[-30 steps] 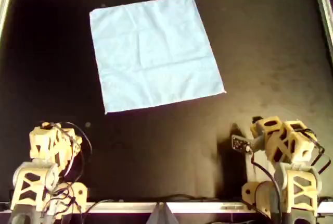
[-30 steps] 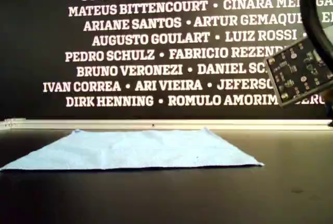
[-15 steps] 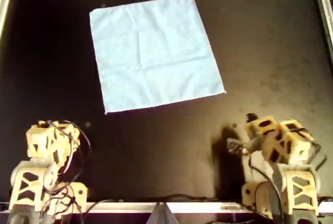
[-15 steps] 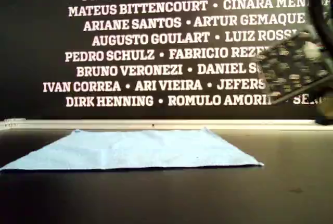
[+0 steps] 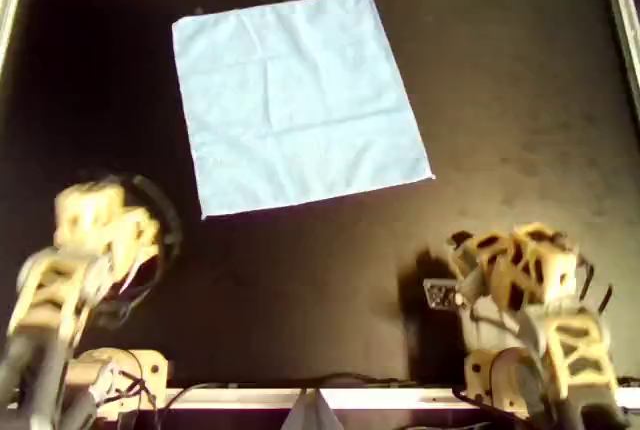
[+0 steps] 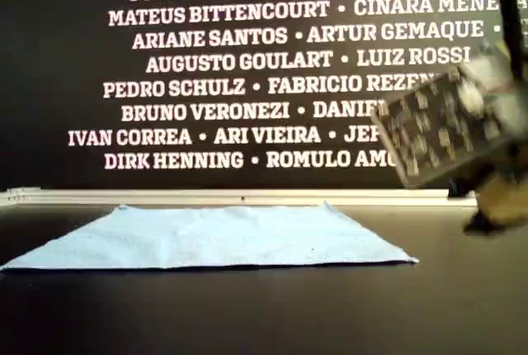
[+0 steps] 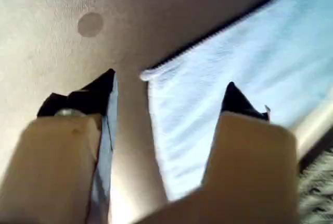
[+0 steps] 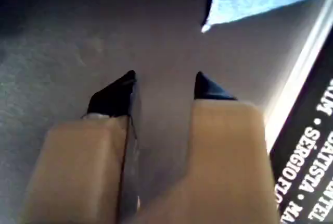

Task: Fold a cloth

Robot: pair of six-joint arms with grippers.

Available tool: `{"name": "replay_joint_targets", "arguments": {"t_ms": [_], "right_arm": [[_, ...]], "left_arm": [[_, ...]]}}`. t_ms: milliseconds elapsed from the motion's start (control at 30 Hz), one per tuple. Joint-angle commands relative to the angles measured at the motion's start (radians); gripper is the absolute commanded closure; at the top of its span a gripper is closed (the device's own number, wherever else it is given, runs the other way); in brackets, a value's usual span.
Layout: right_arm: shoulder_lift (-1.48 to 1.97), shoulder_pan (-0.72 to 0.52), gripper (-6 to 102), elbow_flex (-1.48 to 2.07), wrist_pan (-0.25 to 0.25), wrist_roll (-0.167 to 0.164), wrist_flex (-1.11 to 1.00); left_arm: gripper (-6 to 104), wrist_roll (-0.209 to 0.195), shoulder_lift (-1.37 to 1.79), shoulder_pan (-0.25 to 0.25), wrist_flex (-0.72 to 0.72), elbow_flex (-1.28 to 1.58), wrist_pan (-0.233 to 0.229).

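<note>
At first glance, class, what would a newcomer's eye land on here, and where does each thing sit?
The light-blue cloth, spread flat on the black table, upper middle of the overhead view. Next, two tan arms at that view's bottom corners, with the left gripper and right gripper open and empty. In the exterior view, white names fill the back wall.

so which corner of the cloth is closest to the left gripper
The cloth corner at the overhead view's lower left; it lies just ahead of the open left gripper. The other three corners sit farther off.
</note>
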Motion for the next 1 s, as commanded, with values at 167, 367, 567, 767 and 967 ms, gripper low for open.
{"name": "replay_joint_targets", "arguments": {"t_ms": [167, 367, 567, 767, 967], "right_arm": [[-0.684, 0.049, 46, -0.474, -0.008, 0.009, -0.069], [-0.798, 0.080, 31, -0.566, -0.008, 0.005, -0.072], [-0.813, 0.109, 29, -0.569, -0.006, 0.003, -0.084], [-0.874, 0.107, 30, -0.568, -0.005, 0.011, -0.210], [-1.002, 0.109, 30, -0.626, -0.005, 0.017, -0.244]], "left_arm": [[25, -0.041, -0.164, -0.446, -0.026, -0.181, -0.012], [25, -0.164, -0.195, -0.446, -0.149, -0.166, -0.014], [26, -0.169, -0.403, -0.446, -0.268, -0.183, -0.015], [26, -0.170, -0.482, -0.445, -0.356, -0.186, -0.109], [26, -0.170, -0.483, -0.454, -0.410, -0.186, -0.337]]}}
